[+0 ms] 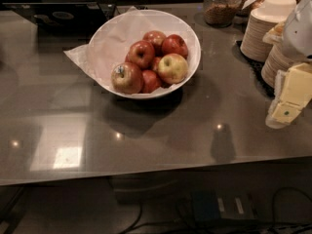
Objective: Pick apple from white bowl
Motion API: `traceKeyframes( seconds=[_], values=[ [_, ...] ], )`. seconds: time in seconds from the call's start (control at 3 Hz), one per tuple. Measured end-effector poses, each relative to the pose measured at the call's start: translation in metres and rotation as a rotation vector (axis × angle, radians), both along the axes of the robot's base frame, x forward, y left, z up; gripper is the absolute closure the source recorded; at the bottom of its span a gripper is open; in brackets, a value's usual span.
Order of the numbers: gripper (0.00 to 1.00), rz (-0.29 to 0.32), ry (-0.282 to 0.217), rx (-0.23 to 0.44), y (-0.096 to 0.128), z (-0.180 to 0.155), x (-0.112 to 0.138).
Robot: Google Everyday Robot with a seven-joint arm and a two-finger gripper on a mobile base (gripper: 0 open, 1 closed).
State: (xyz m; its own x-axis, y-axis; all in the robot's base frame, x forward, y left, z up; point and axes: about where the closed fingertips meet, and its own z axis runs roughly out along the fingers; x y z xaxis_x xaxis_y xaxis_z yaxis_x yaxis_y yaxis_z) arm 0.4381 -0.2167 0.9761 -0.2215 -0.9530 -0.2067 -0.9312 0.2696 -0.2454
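Note:
The white bowl [105, 38] stands on the grey counter at the upper middle, lined with crumpled white paper. It holds several apples. A glossy deep-red apple [141, 53] lies on top of the pile near the middle, with another red one [174, 45] behind it to the right. A yellow-green blushed apple [172, 68] lies at the front right, and a red-yellow apple with a small sticker [126, 77] at the front left. My gripper [286, 106], cream-coloured, hangs at the right edge, well right of the bowl and above the counter, holding nothing.
Stacks of cream paper bowls [265, 26] stand at the back right on a black mat. A glass jar [220, 6] stands behind the bowl. A dark tray [58, 16] lies at the back left. The counter's front edge [156, 172] runs below.

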Motion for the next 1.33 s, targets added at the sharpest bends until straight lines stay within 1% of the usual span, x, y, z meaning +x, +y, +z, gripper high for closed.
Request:
traceKeyframes(
  seconds=[0.33,0.67,1.0,1.33],
  values=[
    [0.0,0.0,0.0,0.0,0.0,0.0,0.0],
    [0.0,0.047,-0.042,0.01,0.016,0.001,0.016],
    [0.0,0.146,-0.113,0.044,0.049,0.007,0.047],
    [0.0,0.24,-0.167,0.079,0.084,0.011,0.076]
  ],
)
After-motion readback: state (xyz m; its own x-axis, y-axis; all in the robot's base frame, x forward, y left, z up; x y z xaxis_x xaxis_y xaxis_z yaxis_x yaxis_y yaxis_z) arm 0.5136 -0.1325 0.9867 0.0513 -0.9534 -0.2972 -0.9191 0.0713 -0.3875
